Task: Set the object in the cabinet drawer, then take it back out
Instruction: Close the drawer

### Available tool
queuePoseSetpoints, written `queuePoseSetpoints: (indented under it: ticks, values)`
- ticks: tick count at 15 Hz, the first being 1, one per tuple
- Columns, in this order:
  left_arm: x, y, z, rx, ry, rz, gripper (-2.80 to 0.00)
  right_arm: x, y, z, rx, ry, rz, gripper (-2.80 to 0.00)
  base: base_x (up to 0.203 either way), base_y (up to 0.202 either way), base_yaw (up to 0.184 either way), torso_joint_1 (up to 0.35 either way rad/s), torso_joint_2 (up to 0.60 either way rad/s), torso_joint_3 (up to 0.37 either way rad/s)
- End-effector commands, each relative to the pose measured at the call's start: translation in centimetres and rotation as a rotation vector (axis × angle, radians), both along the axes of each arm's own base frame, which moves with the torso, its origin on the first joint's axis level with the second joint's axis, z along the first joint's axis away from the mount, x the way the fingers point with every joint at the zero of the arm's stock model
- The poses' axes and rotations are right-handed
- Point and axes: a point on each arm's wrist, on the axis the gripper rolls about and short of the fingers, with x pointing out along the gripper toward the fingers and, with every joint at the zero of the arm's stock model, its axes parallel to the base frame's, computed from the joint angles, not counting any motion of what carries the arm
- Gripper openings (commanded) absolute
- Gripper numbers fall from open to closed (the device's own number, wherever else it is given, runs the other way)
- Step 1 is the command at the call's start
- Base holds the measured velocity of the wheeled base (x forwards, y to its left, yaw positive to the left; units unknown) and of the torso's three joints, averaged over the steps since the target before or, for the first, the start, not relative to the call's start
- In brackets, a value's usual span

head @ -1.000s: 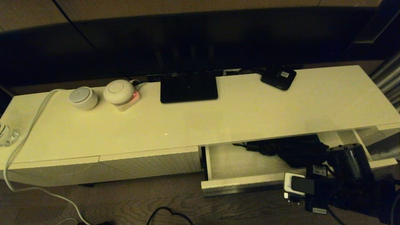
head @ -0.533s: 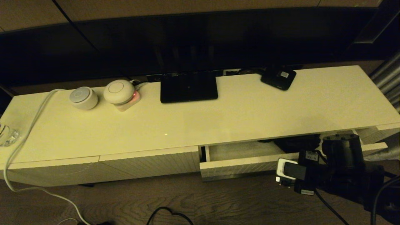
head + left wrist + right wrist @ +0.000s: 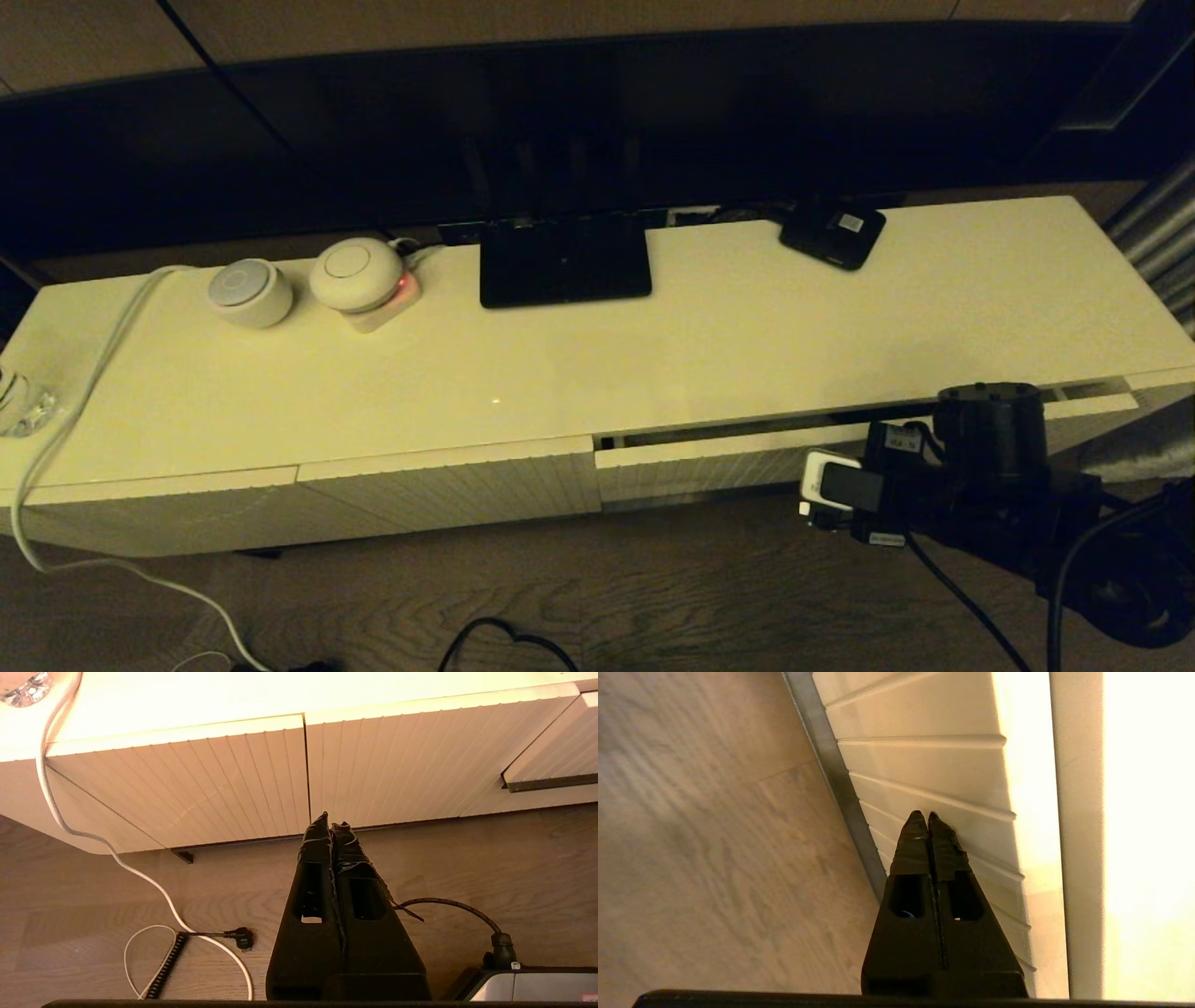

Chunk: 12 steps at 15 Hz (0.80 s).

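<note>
Two round white gadgets [image 3: 250, 292] [image 3: 355, 273] are parked near the cabinet top's [image 3: 747, 336] left end, a white cable [image 3: 84, 392] is draped over that edge, black box [image 3: 833, 232] is set further right

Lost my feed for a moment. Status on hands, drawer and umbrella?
Right hand shut, tips against the ribbed front of the drawer. Left hand shut, empty, low before the cabinet. Drawer nearly closed, thin gap showing; umbrella not visible. Nothing in the way.
</note>
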Motion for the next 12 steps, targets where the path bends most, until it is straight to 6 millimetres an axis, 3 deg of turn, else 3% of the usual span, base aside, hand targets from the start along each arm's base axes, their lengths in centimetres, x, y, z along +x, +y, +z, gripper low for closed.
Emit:
queuePoseSetpoints:
  ticks: [1,8,12]
  values:
    - [0.0,0.0,-0.1,0.0,0.003,0.001,-2.8,0.4,0.1,0.0,-0.006,-0.008,0.001,-2.8,0.0,0.0,0.0,0.0,0.0,0.0]
    - [0.0,0.0,-0.1,0.0,0.003,0.001,-2.8,1.2,0.1,0.8,0.005,-0.039,-0.01,-2.8,0.0,0.0,0.0,0.0,0.0,0.0]
    - [0.0,0.0,-0.1,0.0,0.003,0.001,-2.8,-1.3,-0.8,2.3,-0.012,-0.03,-0.036,-2.8,0.0,0.0,0.0,0.0,0.0,0.0]
